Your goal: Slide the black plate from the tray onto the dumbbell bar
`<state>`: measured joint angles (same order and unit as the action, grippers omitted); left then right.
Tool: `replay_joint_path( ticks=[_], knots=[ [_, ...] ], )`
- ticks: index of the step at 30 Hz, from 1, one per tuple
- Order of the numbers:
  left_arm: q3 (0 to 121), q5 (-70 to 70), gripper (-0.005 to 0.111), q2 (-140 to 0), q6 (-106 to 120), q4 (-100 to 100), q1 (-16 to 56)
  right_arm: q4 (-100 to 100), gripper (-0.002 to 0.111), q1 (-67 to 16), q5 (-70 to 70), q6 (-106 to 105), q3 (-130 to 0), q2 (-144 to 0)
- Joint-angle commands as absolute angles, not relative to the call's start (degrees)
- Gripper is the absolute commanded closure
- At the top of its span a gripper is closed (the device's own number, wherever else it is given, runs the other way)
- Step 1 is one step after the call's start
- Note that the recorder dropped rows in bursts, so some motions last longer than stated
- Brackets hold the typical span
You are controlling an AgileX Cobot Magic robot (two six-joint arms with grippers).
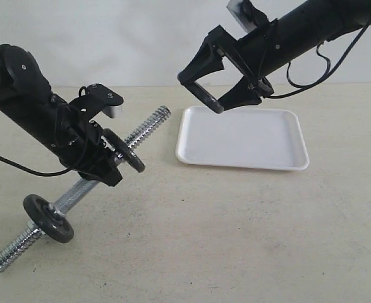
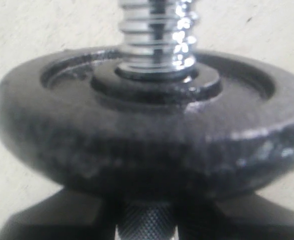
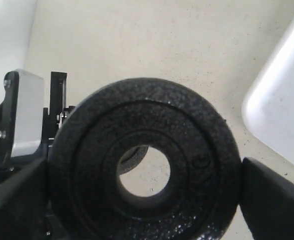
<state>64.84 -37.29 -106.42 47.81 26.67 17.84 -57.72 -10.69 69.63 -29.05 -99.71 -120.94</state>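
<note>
My right gripper [image 1: 207,92] hangs above the left rim of the white tray [image 1: 280,148], shut on the black plate [image 1: 201,89], which is seen edge-on there. The right wrist view shows this black plate [image 3: 187,200] face-on between both fingers [image 3: 272,200], its hole unobstructed. The dumbbell bar [image 1: 148,126] is tilted, low end on the table, with my left gripper [image 1: 106,167] shut on its middle. Two more black discs ride the bar, one by the gripper [image 1: 127,150] and one near the low end [image 1: 48,218]. The left wrist view shows the upper disc [image 2: 147,145] below the threaded end [image 2: 157,35].
The tray [image 3: 282,110] holds nothing. The bar's free threaded tip [image 1: 163,113] points up and right toward the tray's left edge. The left arm's camera housing [image 3: 26,120] shows beside the held plate. Bare beige table lies in front of the tray.
</note>
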Motion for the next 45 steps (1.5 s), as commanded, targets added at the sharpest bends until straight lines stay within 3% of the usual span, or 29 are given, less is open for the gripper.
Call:
replay_joint_path(
  ticks=[1,45],
  knots=[
    [66.36,-34.54,0.102,-103.66,54.47,33.79,17.92,-62.38,0.106,-10.36,69.96,-28.71,-100.06,-121.12],
    [66.36,-27.57,0.102,-101.01,59.32,37.11,21.87,-63.68,0.106,-13.18,69.96,-30.53,-99.95,-121.97]
  ],
)
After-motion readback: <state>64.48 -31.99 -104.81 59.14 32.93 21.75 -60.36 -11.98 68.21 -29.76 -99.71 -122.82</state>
